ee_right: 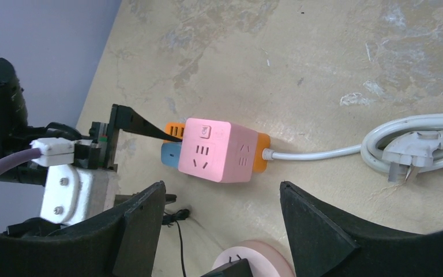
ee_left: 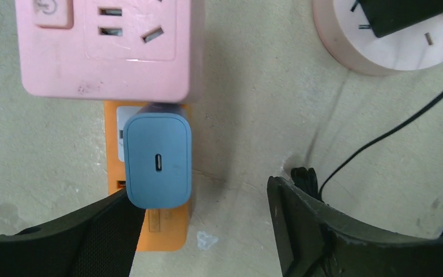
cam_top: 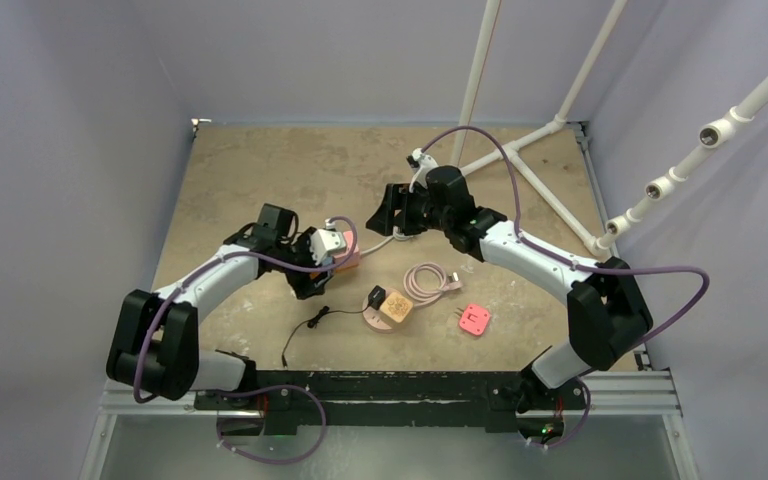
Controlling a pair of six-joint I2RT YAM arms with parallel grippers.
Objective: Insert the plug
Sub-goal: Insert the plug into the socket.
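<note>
From above, the left arm (cam_top: 222,272) reaches in to a pink socket cube (cam_top: 349,250) near the middle of the table (cam_top: 260,170). The right arm (cam_top: 520,255) hangs over the table just behind the cube. Nearer the arm bases lie a round pink socket (cam_top: 380,318), a coiled pink cable (cam_top: 425,280), a small pink adapter (cam_top: 475,319) and a thin black cord (cam_top: 305,325).

The left wrist camera looks straight at a blue charger (ee_left: 157,160). It sits on the orange power strip under the cube, just below the pink face, with its small port facing the camera. The left jaws stand wide open and grip nothing. One finger (ee_left: 63,242) lies right at the charger's lower corner, and the other (ee_left: 323,236) is well off to the other side.

The right wrist camera shows the cube from farther off, with the blue charger on the side nearest the left arm. A white cord (ee_right: 317,153) leaves the opposite end of the orange strip and loops round to a white plug (ee_right: 421,153) lying on the table. The right jaws are wide open above the table and hold nothing.
</note>
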